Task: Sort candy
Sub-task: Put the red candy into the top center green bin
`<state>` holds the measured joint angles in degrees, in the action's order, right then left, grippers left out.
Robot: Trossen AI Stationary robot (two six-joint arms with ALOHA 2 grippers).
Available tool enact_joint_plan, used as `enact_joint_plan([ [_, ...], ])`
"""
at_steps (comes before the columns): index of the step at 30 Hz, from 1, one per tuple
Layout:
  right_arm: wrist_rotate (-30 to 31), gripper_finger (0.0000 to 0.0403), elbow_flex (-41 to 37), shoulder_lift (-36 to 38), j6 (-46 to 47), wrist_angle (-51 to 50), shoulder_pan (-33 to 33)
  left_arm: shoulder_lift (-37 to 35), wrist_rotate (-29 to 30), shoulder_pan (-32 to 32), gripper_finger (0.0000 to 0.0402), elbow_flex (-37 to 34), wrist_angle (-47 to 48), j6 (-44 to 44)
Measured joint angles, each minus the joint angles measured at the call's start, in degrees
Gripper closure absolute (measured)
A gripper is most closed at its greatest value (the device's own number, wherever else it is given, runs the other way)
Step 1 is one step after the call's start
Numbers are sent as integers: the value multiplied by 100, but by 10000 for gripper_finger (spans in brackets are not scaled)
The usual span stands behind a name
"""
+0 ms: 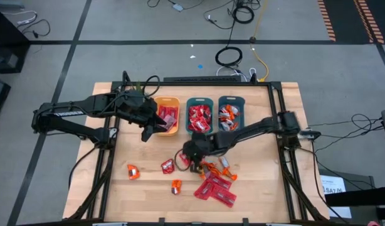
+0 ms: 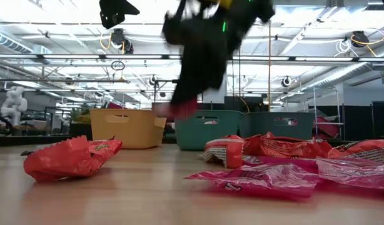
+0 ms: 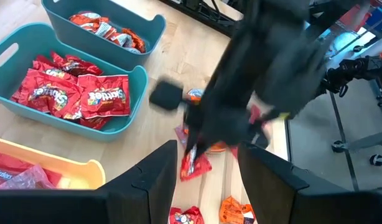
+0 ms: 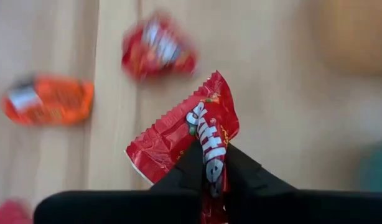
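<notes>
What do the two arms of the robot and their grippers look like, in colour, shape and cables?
Both arms are dark, almost black, made of slim jointed segments with black cables along them. The left gripper has two broad, flat dark fingers. The right gripper has two dark fingers that taper toward the tips. A small green light shows on one arm in the low view.
</notes>
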<state>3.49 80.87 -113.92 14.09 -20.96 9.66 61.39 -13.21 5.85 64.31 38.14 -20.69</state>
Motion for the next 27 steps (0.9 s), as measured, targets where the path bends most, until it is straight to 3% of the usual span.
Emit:
enact_joint_plan([
  [4, 248, 389, 21, 731, -19, -210, -88, 0, 0, 0, 223, 0, -19, 2],
  [11, 1249, 389, 25, 1682, -20, -544, -495, 0, 2, 0, 223, 0, -27, 4],
  [17, 1232, 392, 22, 1776, 151, -1033, -1295, 0, 2, 0, 223, 0, -23, 4],
  [27, 677, 380, 21, 1472, 693, -1288, -2439, 0, 2, 0, 223, 0, -14, 4],
])
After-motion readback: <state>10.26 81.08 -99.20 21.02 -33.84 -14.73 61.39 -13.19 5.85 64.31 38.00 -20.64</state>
